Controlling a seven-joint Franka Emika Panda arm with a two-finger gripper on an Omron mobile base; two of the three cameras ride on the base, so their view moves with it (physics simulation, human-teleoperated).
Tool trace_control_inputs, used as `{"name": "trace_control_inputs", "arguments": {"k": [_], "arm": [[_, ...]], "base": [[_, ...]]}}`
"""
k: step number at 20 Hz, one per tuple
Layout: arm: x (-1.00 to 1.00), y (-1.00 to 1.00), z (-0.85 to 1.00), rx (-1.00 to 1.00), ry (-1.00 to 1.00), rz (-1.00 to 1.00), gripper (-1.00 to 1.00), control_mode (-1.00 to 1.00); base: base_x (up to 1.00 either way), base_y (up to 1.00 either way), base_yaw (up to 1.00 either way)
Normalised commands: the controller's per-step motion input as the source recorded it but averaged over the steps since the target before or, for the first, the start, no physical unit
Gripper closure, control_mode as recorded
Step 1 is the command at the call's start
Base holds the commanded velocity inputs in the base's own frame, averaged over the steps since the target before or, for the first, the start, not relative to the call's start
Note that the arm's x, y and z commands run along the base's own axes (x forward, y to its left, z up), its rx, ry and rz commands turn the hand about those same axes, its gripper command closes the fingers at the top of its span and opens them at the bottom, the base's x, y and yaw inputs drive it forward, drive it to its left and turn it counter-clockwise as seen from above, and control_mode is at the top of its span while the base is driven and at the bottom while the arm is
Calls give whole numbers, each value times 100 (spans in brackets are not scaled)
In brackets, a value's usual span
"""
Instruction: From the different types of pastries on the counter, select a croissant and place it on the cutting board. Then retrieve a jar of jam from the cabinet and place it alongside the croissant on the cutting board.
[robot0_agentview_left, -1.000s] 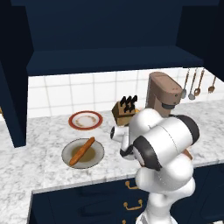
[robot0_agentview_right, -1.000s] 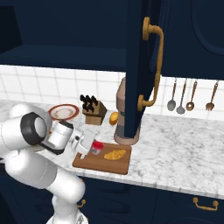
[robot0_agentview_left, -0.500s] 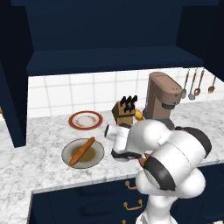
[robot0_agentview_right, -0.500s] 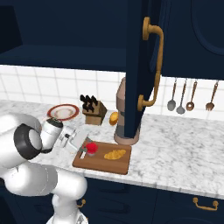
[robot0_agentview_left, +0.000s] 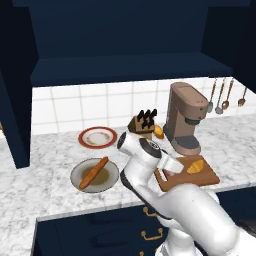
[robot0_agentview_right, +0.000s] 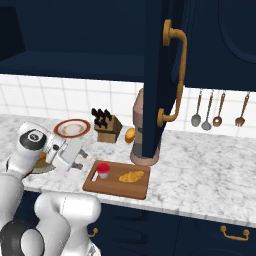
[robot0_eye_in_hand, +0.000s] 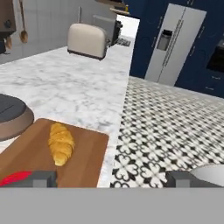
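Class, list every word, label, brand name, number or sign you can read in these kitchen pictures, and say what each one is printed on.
None: no readable text in any view.
Jam jar: pale band, no lettering visible.
Coffee machine: plain, no brand mark.
Toaster: plain.
Fridge: the dispenser panel is too small to read.

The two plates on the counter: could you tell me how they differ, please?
The red-rimmed plate lies nearer the tiled wall and carries nothing; the grey plate sits nearer the counter's front edge and holds the baguette. The red-rimmed plate looks slightly smaller than the grey plate. Both are round and lie flat on the counter.
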Motion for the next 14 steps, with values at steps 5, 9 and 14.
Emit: {"name": "trace_control_inputs", "arguments": {"k": [5, 9, 14], "arm": [[-78, 37, 100, 9, 4, 32, -100, -100], [-94, 3, 100, -1, 2, 59, -100, -100], [-88, 0, 100, -1, 0, 63, -100, -100]], "base": [[0, 0, 0], [0, 0, 0], [0, 0, 0]]}}
